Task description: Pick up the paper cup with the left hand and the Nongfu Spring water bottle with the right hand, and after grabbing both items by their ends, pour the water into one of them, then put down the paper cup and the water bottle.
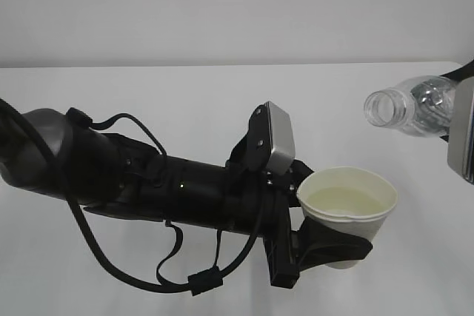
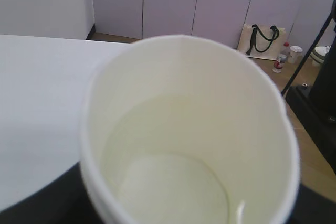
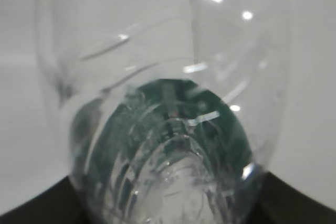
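Left hand [image 1: 326,246] grasping small white paper cup [image 1: 348,209] holding water; right hand [image 1: 463,135] grasping tilted clear plastic bottle [image 1: 411,105], uncapped mouth above cup.

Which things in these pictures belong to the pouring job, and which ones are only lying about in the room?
Part of the job:
- paper cup, held by the left hand, liquid inside
- Nongfu Spring water bottle, tipped, held by the right hand

Only lying about:
- tote bag on the floor
- small bottle beside it
- cup next to that bottle

Blurred clear bottle [image 3: 163,108], perhaps green-labelled
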